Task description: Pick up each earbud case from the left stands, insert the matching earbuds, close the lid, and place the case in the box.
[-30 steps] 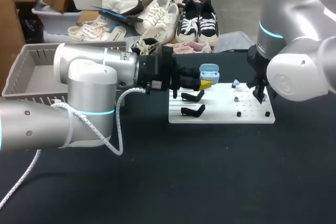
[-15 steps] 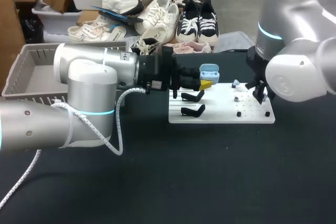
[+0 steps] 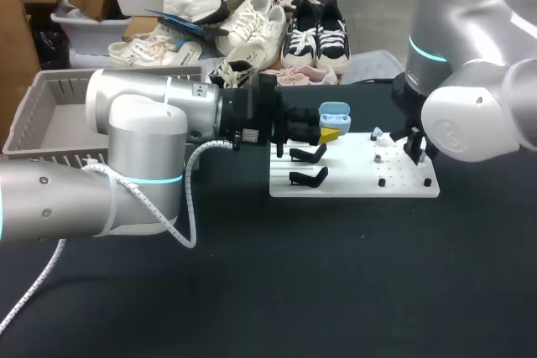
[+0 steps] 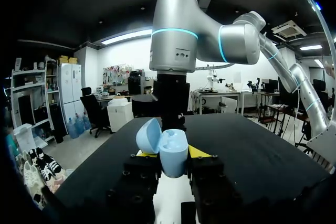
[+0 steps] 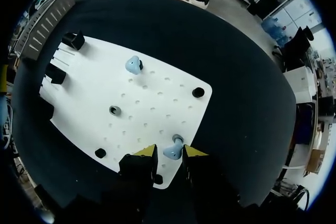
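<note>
At the far left a grey basket (image 3: 50, 115) stands on the black table (image 3: 277, 291). The left arm reaches over to the middle. Its gripper (image 4: 172, 156) has its jaws pressed on the lower half of a light blue earbud case (image 4: 174, 149), one yellow tip on each side. The case is held in the air above the back edge of the white pegboard (image 3: 352, 184), with its lid open. Just under it, two black stands (image 3: 309, 154) are on the board's left part. Further right on the board there is a light blue earbud (image 5: 133, 65), a small grey holder (image 5: 114, 110) and some black pegs (image 5: 198, 92). At the board's right edge the right gripper (image 5: 170, 152) points down. Its jaws are spread around a second light blue earbud (image 5: 172, 153), which sits on its peg, and on one side a thin strip of white board shows between finger and earbud.
</note>
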